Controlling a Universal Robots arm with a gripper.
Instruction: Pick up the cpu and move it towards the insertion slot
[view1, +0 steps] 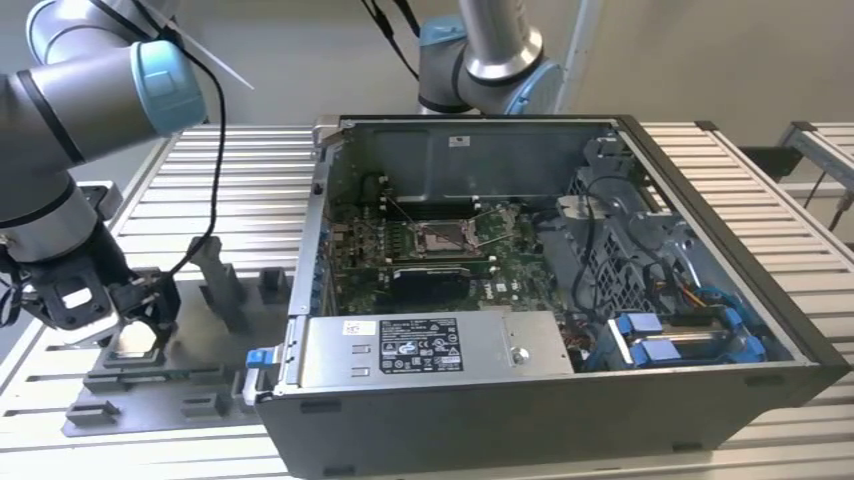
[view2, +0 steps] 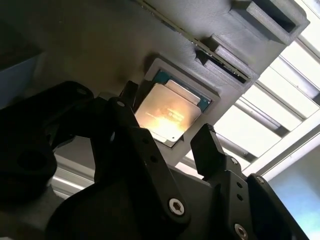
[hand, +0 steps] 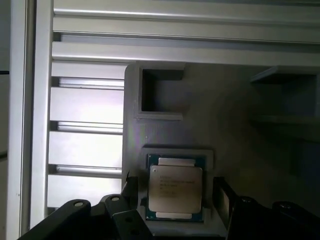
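Note:
The cpu (hand: 175, 189) is a small square chip with a silvery top, lying flat in a recess of the grey fixture plate (hand: 165, 107). It also shows in the second wrist view as the cpu (view2: 170, 112), lit warm. My gripper (hand: 175, 194) hovers just above it, open, with one black finger (view2: 207, 145) on each side and a gap to the chip's edges. In the exterior view the gripper (view1: 130, 322) is low over the fixture at the exterior view's left. The insertion slot (view1: 441, 238) sits in the green board inside the open computer case.
The open computer case (view1: 721, 300) stands at the exterior view's right of the fixture, with a silver power supply (view1: 420, 348) at its front. Grey fixture blocks (view1: 220, 285) rise beside the gripper. A second arm's base (view1: 487, 60) stands behind the case. Everything rests on a slatted aluminium table (view1: 254, 175).

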